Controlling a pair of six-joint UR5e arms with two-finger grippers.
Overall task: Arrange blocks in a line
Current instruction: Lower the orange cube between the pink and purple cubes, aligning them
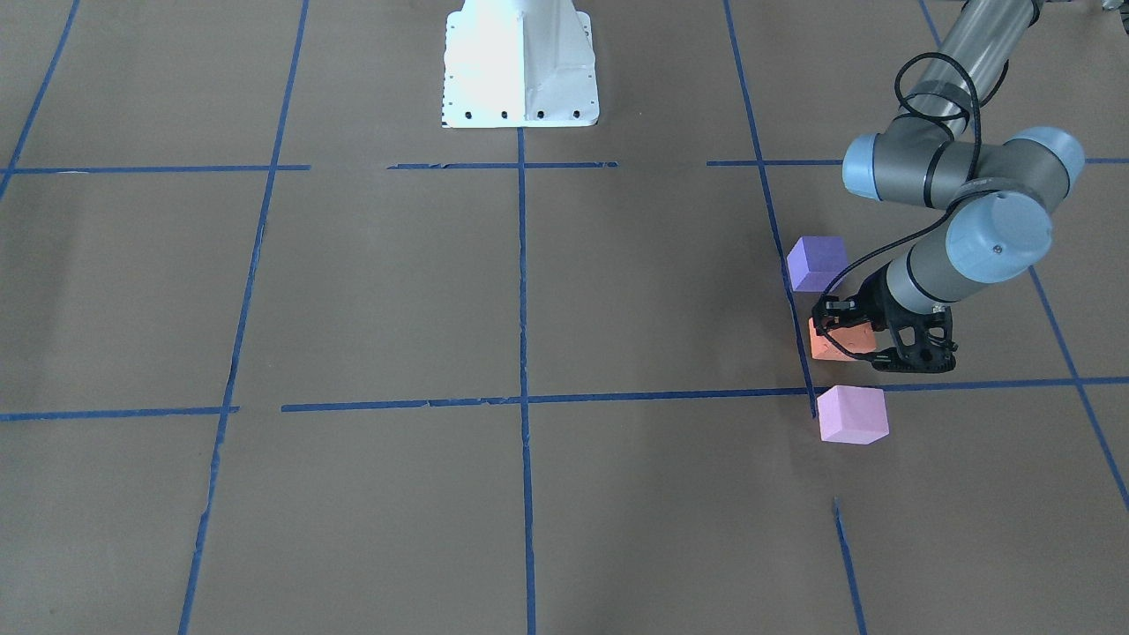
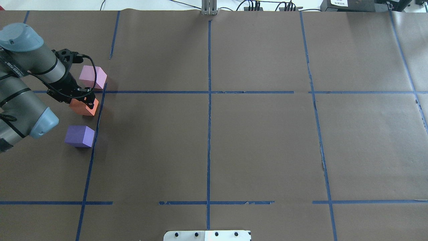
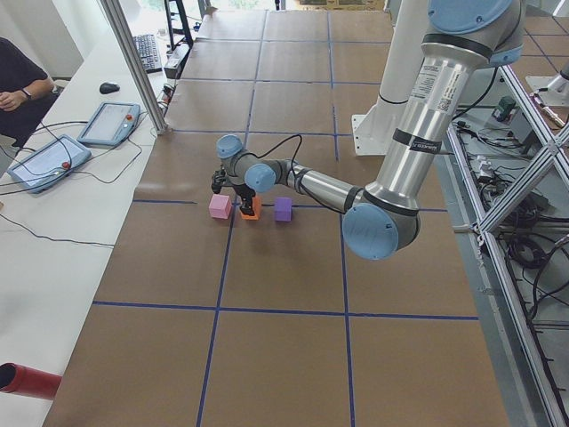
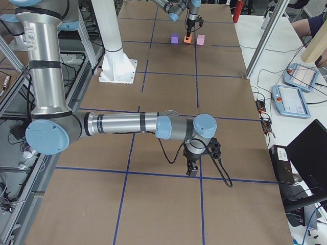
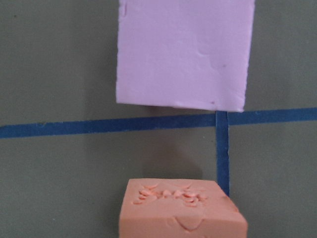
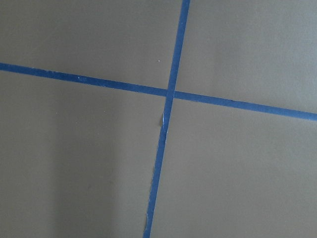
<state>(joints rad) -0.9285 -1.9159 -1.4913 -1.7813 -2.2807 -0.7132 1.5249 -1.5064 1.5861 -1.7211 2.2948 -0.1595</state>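
**Left gripper at the middle block; three blocks in a row**

The blocks stand at the robot's left end of the table (image 2: 260, 144), along one side of a blue tape (image 2: 89, 160) line; pink block (image 2: 93, 77) farthest from the robot, orange block (image 2: 83, 107) in the middle, violet block (image 2: 79, 136) nearest. There are bare gaps between neighbours and none touch. A cross line of tape runs through the gap between pink and orange (plain in the left wrist view, pink beyond it, orange on the near side). The orange block's upper face shows small dents there.

The left gripper (image 2: 88, 100) points down over the orange block; one dark fingertip shows against the block's top edge in the overhead view, and the wrist covers the rest. The jaws stand a little over half open, but I cannot tell whether they press the block. From the side, orange looks level with its neighbours; whether it sits on the paper is unclear.

The right gripper (image 4: 193, 171) is well apart from the blocks, raised well over the table at the robot's right end, pointing down; its wrist view shows only a tape crossing. It is seen only from the side, so I cannot tell how far open it is.
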